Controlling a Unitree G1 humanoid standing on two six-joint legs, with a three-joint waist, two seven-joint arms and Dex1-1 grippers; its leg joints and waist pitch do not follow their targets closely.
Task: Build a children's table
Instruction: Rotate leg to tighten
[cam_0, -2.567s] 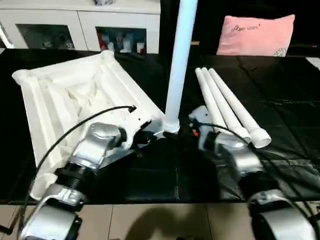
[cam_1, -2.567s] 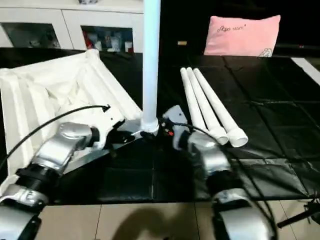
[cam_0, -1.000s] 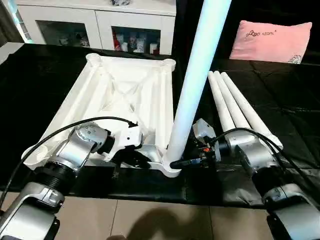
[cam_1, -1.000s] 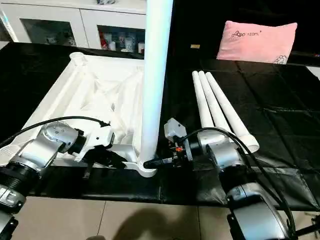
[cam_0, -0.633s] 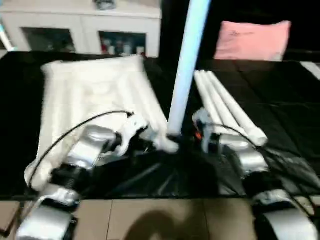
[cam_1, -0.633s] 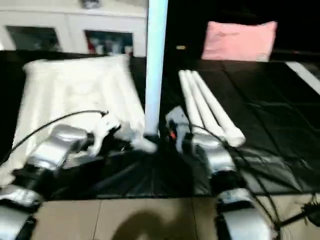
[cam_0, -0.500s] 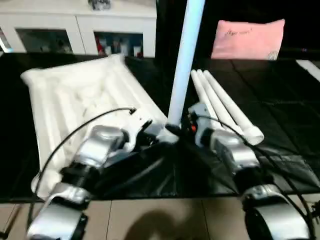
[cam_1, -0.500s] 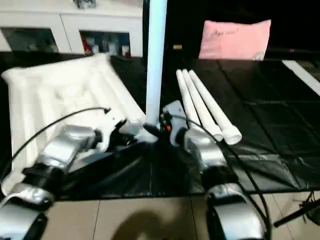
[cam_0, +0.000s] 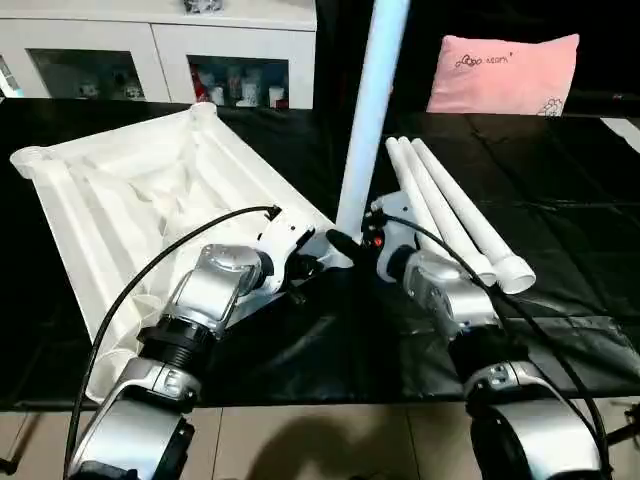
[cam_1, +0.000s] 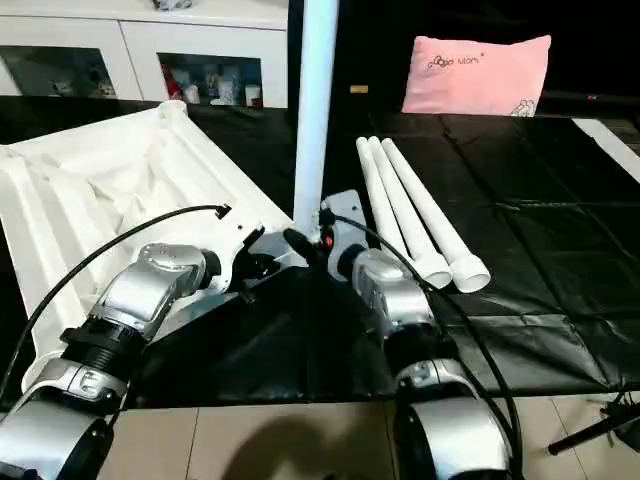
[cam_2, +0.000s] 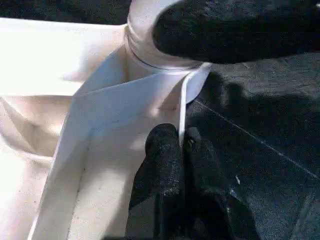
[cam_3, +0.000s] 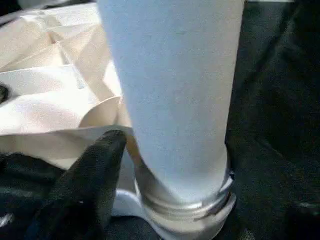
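Observation:
The children's table top (cam_0: 130, 190) lies upside down on the black cloth, ribbed underside up. One white leg (cam_0: 368, 110) stands upright in its near right corner socket (cam_2: 160, 55). Three more legs (cam_0: 450, 210) lie side by side to the right. My left gripper (cam_0: 310, 262) is shut on the top's thin rim just beside that socket, both fingertips (cam_2: 167, 150) pinching the edge. My right gripper (cam_0: 345, 243) is open and straddles the upright leg's base (cam_3: 175, 100); one finger (cam_3: 95, 170) stands beside the socket, with a gap on the other side.
A pink pillow (cam_0: 500, 72) lies at the back right and a white cabinet with glass doors (cam_0: 160, 60) stands behind the table top. Black cloth (cam_0: 560, 160) covers the work surface. Its front edge meets tiled floor (cam_0: 330, 440) near my forearms.
The head camera has shifted only a little. Both grippers stay at the near corner; the left keeps its pinch on the rim, and the right's jaws stand looser round the leg.

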